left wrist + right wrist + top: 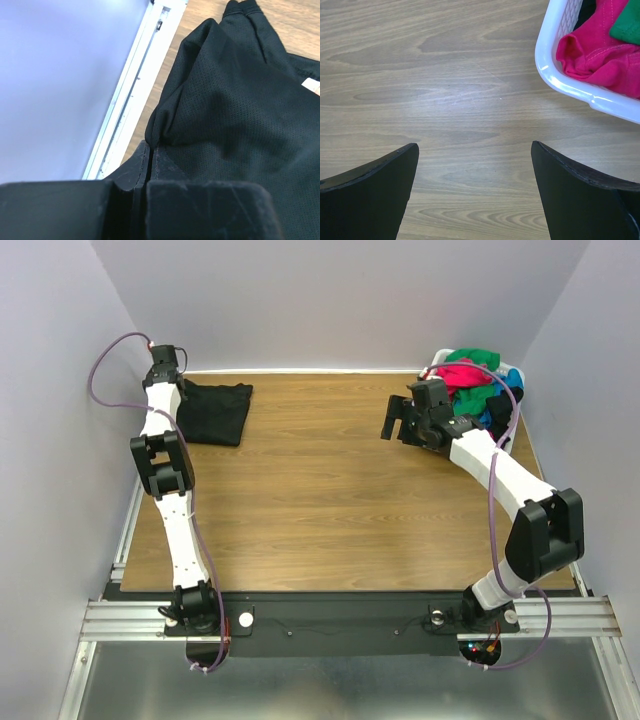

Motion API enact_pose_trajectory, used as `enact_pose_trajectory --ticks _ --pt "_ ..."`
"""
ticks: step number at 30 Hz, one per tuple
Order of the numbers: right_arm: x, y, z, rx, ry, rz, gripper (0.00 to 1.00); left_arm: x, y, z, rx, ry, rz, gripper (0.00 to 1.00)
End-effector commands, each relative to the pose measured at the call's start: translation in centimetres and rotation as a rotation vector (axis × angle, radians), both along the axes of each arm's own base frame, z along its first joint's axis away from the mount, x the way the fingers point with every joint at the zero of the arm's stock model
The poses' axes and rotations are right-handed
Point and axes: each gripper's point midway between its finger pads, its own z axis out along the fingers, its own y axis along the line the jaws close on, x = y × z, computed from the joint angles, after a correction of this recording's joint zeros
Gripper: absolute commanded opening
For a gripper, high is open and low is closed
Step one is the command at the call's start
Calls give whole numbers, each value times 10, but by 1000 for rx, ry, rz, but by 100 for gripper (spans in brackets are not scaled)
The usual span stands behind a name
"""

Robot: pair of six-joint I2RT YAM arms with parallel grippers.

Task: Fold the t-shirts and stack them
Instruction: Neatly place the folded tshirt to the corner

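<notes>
A folded black t-shirt [214, 411] lies at the table's far left corner. My left gripper [178, 390] is at its left edge, shut on a pinch of the black fabric [159, 131]; a small white neck label [311, 86] shows at the right of the left wrist view. My right gripper [398, 418] is open and empty above bare wood, just left of the white basket [515, 375]. The basket holds pink-red [600, 50], green [472, 356] and blue shirts [497, 412] in a heap.
The wooden table [330, 500] runs between the two arms. A white frame rail [135, 90] lines the table's left edge beside the black shirt. The basket rim [555, 75] is close to my right gripper's right finger.
</notes>
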Motion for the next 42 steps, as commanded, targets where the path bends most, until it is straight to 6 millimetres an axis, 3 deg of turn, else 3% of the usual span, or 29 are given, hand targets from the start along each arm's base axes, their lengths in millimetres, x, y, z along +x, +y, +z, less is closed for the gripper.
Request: enact_pose_trajectory --ticks 1,8,9,10,11,14,18,20,21,23,24,28,29,30,32,33,34,35,36,38,39,40,42 --pt "5 -3 4 -1 -33 -18 100 2 21 44 59 -83 51 0" --pt "-1 -3 15 16 -52 -12 100 -15 40 52 44 -71 90 2" --pt "-3 -4 18 18 -57 -12 100 -15 41 54 43 -74 90 17" --pt "-5 -3 17 22 -54 -6 100 -16 40 55 47 -70 85 53" --pt "-7 -2 19 28 -56 -2 100 -16 39 59 43 -74 83 64" --pt "-12 0 23 47 -60 15 100 -16 34 83 24 -119 73 74" --pt "-15 5 33 75 -75 44 100 -19 19 154 -8 -255 35 80" --pt "-16 6 39 81 -87 50 100 -20 3 179 -26 -302 3 87" --pt "-16 6 40 81 -89 47 100 -26 -5 204 -22 -335 -10 89" --pt "-18 6 42 91 -93 47 100 -32 -26 225 -21 -359 -42 93" --pt "-19 6 42 93 -93 45 100 -43 -37 248 -40 -397 -36 94" --pt "-28 1 41 98 -93 29 100 -75 -95 254 -181 -401 -131 96" --pt "-31 3 40 106 -89 44 100 -94 -118 280 -203 -451 -163 96" --pt "-37 3 34 108 -77 48 100 -101 -129 253 -240 -421 -118 96" --pt "-42 1 30 119 -66 34 100 -119 -151 254 -265 -448 -101 97" --pt "-48 -1 25 117 -56 30 100 -137 -186 253 -304 -459 -135 97" --pt "-48 -1 28 125 -64 23 100 -147 -199 250 -306 -454 -159 97" --pt "-54 -3 18 126 -42 13 100 -157 -216 246 -348 -462 -163 97" --pt "-57 -5 16 127 -39 5 100 -178 -241 234 -375 -452 -210 97" --pt "-67 -11 6 127 -24 -25 100 -200 -260 223 -425 -468 -197 98" --pt "-71 -12 3 127 -20 -27 100 -214 -265 234 -439 -520 -216 98" --pt "-75 -14 -1 130 -10 -30 100 -229 -276 204 -426 -461 -230 98" --pt "-88 -19 -12 133 6 -54 100 -251 -277 195 -447 -463 -202 98"
